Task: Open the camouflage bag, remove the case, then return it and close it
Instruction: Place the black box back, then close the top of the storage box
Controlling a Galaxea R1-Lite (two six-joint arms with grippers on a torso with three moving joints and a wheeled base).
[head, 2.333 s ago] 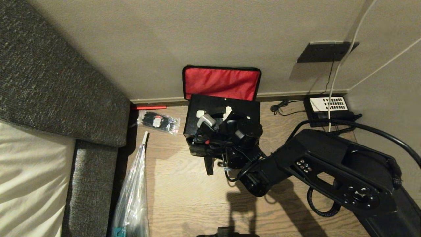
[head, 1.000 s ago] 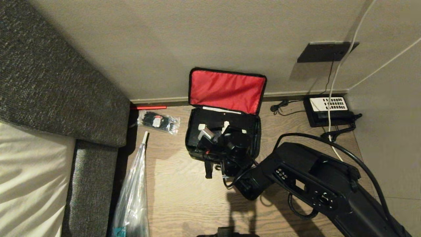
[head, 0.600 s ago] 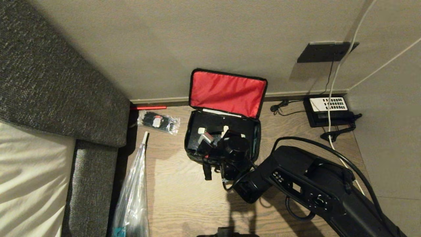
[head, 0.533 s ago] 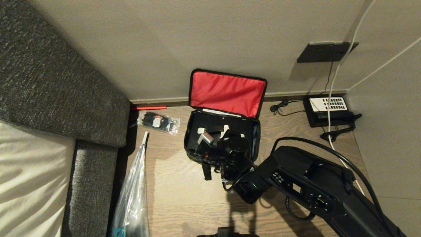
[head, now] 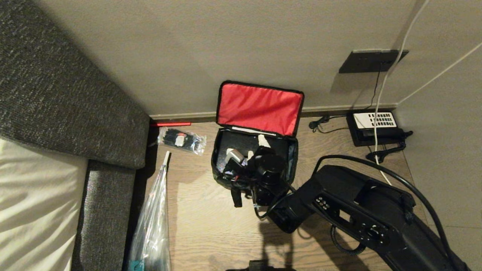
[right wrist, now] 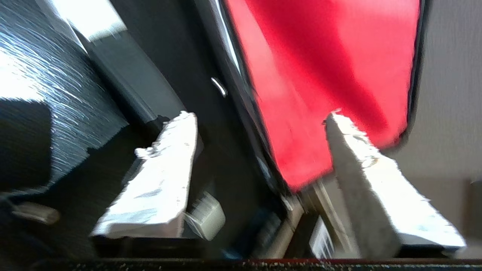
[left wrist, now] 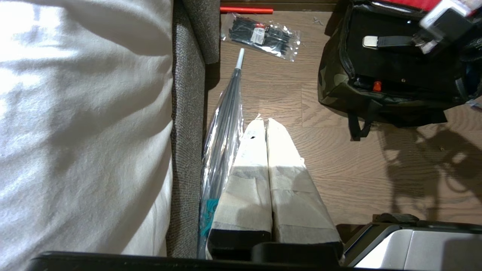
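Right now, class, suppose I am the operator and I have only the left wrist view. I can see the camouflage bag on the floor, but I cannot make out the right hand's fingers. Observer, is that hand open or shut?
Observer: Open. In the right wrist view the right hand has its fingers apart, over the inside of the camouflage bag.
Operator: And the lid?
Observer: The head view shows the red-lined lid standing up against the wall.
Operator: Is anything beyond the bag, on the side I cannot see?
Observer: A black telephone lies on the floor by the wall, apart from the bag, toward the robot's right.
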